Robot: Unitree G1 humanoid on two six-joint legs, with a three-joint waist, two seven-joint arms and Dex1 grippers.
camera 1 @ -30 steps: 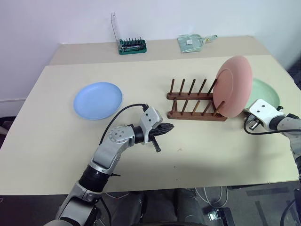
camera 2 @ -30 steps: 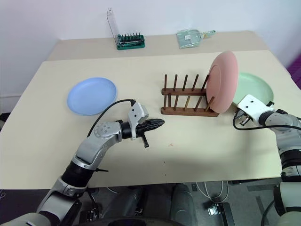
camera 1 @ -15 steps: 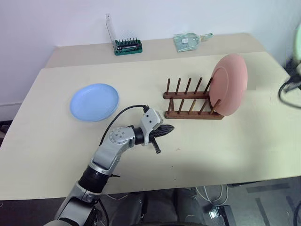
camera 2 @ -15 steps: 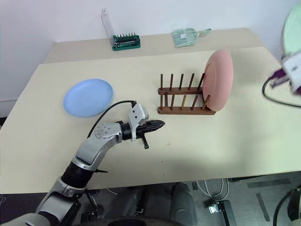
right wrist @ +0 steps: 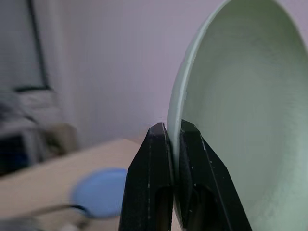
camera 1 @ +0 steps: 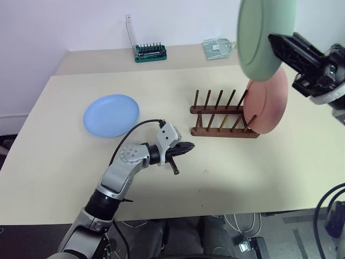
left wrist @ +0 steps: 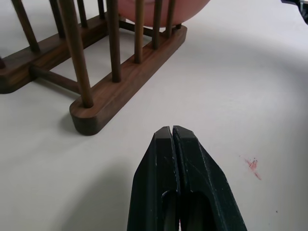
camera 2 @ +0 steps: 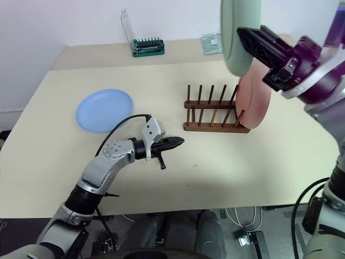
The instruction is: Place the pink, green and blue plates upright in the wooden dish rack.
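While the right end effector [camera 1: 274, 47] pinches the rim of the pale mint green plate [camera 1: 264, 33] and holds it on edge high above the bench [camera 1: 226, 172], the salmon pink plate [camera 1: 268, 107] stands upright in the last slot at the right end of the dark wooden dish rack [camera 1: 221, 116]. Five pairs of thin round pegs to its left stand open. Flat on the cream bench, the light blue plate [camera 1: 111, 115] lies well left of the rack, near the left edge, with bare surface all around it. Low over the bench, the left end effector [camera 1: 187, 148] is shut with nothing in it, its black fingers pressed together and pointing at the rack's near left corner. A green tool holder [camera 1: 150, 53] and a clear packet [camera 1: 218, 48] sit along the far edge.
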